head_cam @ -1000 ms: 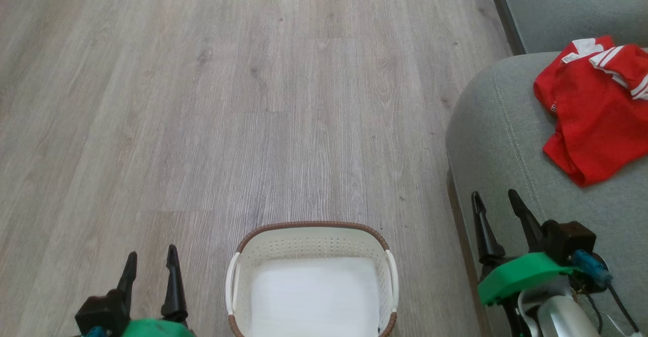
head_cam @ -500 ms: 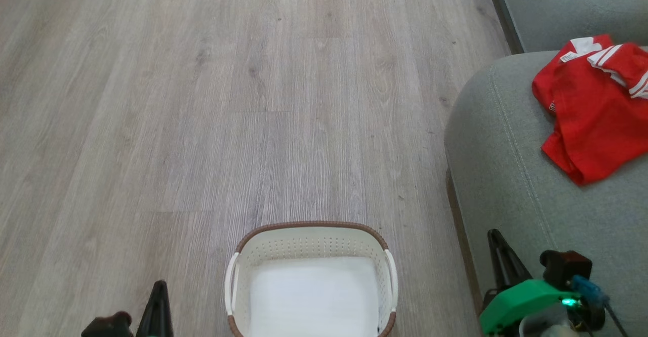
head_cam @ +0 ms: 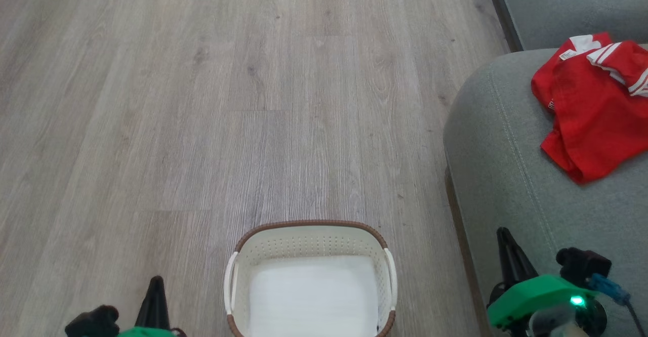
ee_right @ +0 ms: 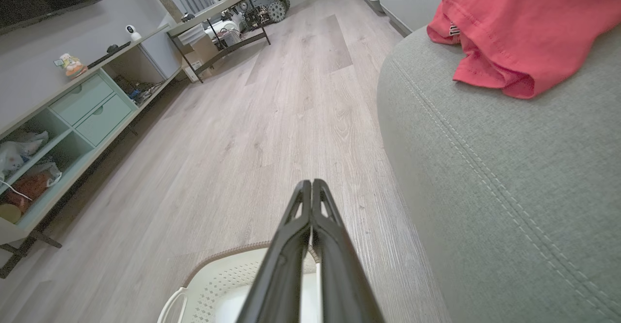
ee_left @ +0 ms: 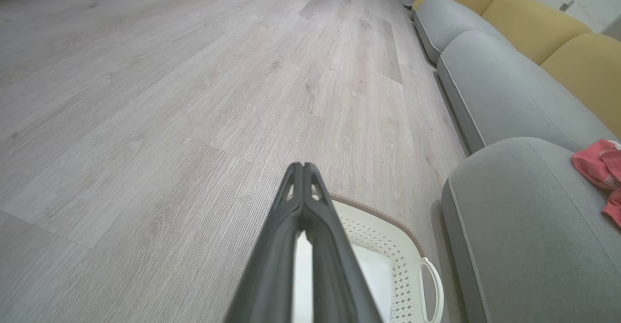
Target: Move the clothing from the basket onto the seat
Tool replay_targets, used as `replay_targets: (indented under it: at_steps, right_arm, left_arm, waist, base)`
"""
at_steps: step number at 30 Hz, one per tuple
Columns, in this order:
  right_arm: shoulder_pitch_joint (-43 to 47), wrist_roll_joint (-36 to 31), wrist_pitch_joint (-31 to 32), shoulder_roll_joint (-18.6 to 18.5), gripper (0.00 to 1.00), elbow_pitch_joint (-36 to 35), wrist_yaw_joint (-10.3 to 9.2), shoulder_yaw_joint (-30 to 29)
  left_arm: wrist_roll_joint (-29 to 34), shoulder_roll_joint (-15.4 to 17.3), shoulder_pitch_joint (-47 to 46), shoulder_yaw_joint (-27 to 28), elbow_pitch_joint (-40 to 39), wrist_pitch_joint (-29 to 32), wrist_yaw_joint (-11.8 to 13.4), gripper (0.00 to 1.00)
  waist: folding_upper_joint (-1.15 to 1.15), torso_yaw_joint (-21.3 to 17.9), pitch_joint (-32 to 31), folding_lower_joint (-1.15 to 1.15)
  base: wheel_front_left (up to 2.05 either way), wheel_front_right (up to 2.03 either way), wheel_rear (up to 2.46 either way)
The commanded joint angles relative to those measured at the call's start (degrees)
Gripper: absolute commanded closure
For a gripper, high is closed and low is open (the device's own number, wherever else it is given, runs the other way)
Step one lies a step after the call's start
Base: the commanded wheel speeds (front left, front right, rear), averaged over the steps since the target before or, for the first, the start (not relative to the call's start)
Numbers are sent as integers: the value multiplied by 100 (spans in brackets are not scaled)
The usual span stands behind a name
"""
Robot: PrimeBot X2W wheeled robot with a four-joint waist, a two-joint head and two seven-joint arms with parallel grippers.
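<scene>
Crumpled bright red clothing (head_cam: 592, 119), white-striped trim, on grey-green seat (head_cam: 506, 175)

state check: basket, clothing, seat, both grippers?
basket: upright on floor, visible inside empty
clothing: crumpled heap lying on the seat, none in the basket
seat: carries the clothing near its rounded corner
left gripper: shut, holding nothing
right gripper: shut, holding nothing
</scene>
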Motion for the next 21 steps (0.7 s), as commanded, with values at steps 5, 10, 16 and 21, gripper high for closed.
replay_targets:
  at_steps: [5, 10, 16, 21]
  right_arm:
    - [-289, 418, 105, 1, 100, -261, 0, -55]
    - [-303, 736, 188, 2, 100, -297, -1, -90]
    - [-321, 1118, 287, 2, 100, -340, -1, -132]
    - [-338, 1500, 387, 3, 100, -383, -1, -174]
  left_arm:
    - [-377, 12, -339, 186, -151, 101, -88, 100]
    - [-673, -3, -405, 246, -140, 182, -152, 100]
    - [-1029, -21, -484, 320, -126, 280, -229, 100]
    - [-1384, -39, -563, 393, -112, 378, -306, 100]
  waist:
    - [0, -8, 11, 0]
    - [0, -15, 21, 0]
    - [0, -24, 32, 0]
    - [0, -33, 44, 0]
  base:
    - [0, 0, 0]
    - [0, 0, 0]
    - [0, 0, 0]
    - [0, 0, 0]
